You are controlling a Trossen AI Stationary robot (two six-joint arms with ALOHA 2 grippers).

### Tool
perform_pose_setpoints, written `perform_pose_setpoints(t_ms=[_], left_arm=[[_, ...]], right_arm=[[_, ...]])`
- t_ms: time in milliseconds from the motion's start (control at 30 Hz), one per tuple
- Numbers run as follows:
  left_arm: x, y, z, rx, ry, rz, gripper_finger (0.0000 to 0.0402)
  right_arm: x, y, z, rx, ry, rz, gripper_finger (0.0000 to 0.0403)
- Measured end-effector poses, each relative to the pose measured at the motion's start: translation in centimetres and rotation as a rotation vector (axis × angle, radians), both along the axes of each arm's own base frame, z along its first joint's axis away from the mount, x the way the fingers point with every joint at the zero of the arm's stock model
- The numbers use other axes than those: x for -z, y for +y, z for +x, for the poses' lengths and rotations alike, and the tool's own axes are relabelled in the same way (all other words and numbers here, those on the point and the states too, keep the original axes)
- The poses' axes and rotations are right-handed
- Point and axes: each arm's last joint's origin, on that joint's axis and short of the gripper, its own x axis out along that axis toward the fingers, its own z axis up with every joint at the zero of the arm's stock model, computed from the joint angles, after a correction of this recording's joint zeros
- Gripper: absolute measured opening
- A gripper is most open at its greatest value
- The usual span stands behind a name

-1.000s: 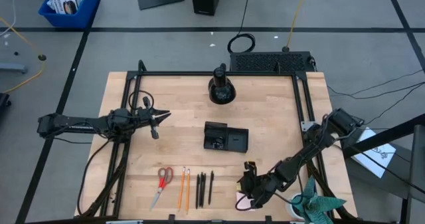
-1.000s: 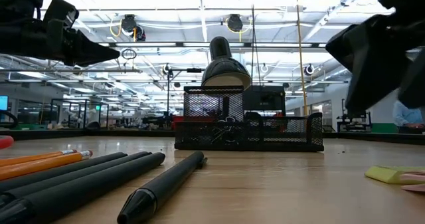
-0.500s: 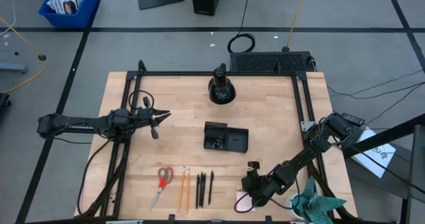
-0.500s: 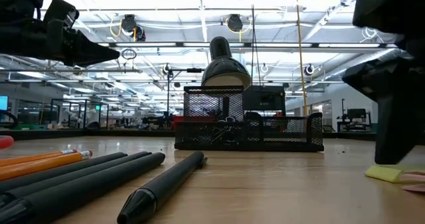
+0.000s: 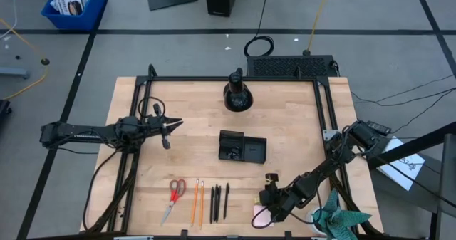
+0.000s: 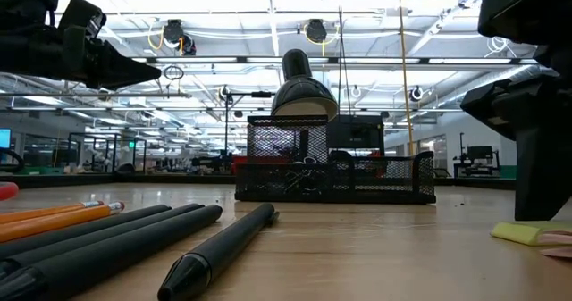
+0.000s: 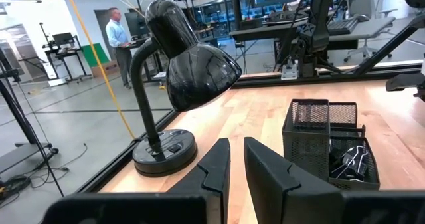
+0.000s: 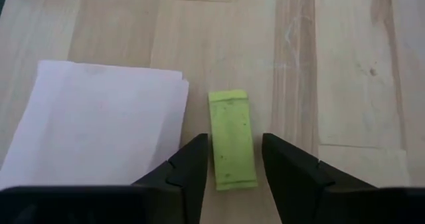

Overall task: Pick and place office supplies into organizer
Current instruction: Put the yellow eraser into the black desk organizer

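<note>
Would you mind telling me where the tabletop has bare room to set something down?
Bare wood lies between the desk lamp and the organizer, and left of the organizer down to the scissors. The near edge is crowded: scissors, pencils, pens, then the right gripper over the yellow-green piece beside the sticky-note pad.

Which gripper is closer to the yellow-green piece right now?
Right. The right gripper straddles the yellow-green piece beside the pink pad; the left gripper waits far across the table.
</note>
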Motion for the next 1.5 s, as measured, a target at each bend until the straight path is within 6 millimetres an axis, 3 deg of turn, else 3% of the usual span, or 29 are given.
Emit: perform_pose_setpoints(t_ms=[433, 733, 900, 1133, 1500], left_arm=[[0.0, 0.0, 0.0, 0.000, 0.000, 0.000, 0.0051], [0.0, 0.0, 0.0, 0.000, 0.000, 0.000, 0.0051], [0.0, 0.0, 0.0, 0.000, 0.000, 0.000, 0.0051], [0.0, 0.0, 0.0, 0.000, 0.000, 0.000, 0.0051], [0.0, 0.0, 0.0, 0.000, 0.003, 0.007, 0.0051]], right_arm=[[-0.5, -1.1, 1.8, 0.002, -0.079, 0.011, 0.0010], [-1.9, -3.2, 4.3, -0.019, -0.218, -0.029, 0.0005], [-2.4, -3.9, 4.6, -0.046, -0.233, -0.048, 0.0006], [-2.4, -3.6, 4.4, -0.296, -0.169, 0.005, 0.0045], [-2.1, -6.1, 5.3, -0.360, -0.116, -0.008, 0.0190]])
